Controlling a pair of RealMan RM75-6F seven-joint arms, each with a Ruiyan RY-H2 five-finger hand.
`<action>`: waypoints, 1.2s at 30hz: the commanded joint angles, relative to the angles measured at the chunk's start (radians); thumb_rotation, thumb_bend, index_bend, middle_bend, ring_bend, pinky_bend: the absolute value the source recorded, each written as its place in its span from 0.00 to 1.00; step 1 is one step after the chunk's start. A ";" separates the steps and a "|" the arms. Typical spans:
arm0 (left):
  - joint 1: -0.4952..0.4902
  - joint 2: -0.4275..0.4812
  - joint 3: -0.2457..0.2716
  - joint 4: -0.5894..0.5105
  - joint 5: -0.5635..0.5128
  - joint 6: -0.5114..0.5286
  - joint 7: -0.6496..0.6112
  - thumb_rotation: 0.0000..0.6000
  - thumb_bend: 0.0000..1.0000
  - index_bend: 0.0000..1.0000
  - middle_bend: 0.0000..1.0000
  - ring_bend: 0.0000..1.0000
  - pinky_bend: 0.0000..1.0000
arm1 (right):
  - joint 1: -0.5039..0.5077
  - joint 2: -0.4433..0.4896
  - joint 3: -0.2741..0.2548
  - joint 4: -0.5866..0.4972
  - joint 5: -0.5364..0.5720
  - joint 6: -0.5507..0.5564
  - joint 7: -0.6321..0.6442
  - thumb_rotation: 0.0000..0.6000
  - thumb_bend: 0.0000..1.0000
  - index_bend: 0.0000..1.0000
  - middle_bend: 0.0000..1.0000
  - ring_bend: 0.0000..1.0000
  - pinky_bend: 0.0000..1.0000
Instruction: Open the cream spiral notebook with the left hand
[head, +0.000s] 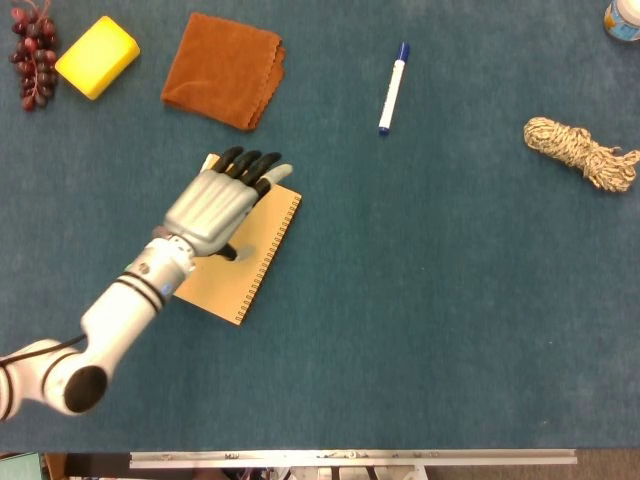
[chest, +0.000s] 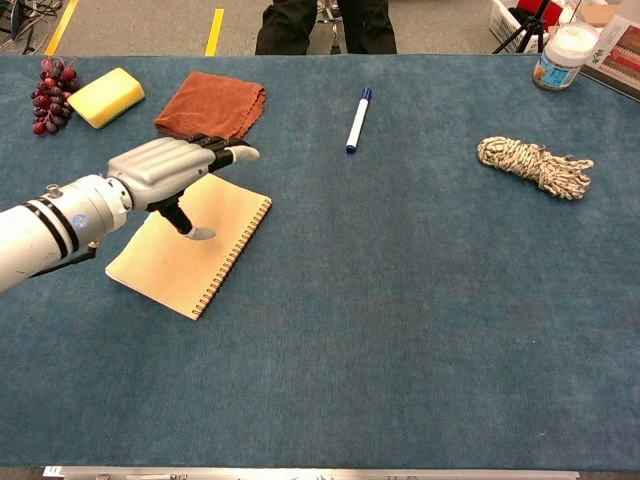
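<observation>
The cream spiral notebook lies closed and flat on the blue table, coil along its right edge; the left hand hovers above it, fingers outstretched, grasping nothing

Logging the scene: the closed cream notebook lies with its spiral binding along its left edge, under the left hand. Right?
Not quite. The chest view shows the spiral binding along the right edge of the notebook. It is closed, under the left hand.
</observation>
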 joint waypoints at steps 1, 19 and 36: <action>-0.038 -0.043 -0.021 0.029 -0.049 -0.020 0.032 1.00 0.17 0.00 0.00 0.00 0.00 | 0.000 0.001 0.000 -0.003 0.002 -0.003 -0.004 1.00 0.38 0.54 0.45 0.40 0.47; -0.129 -0.044 0.019 0.043 -0.026 -0.079 0.052 0.07 0.17 0.34 0.00 0.00 0.00 | -0.002 -0.004 0.003 0.006 0.015 -0.012 0.000 1.00 0.38 0.54 0.45 0.40 0.47; -0.171 -0.106 0.058 0.127 -0.060 -0.097 0.083 0.00 0.17 0.33 0.00 0.00 0.00 | -0.008 -0.011 0.002 0.022 0.020 -0.012 0.013 1.00 0.38 0.54 0.45 0.40 0.47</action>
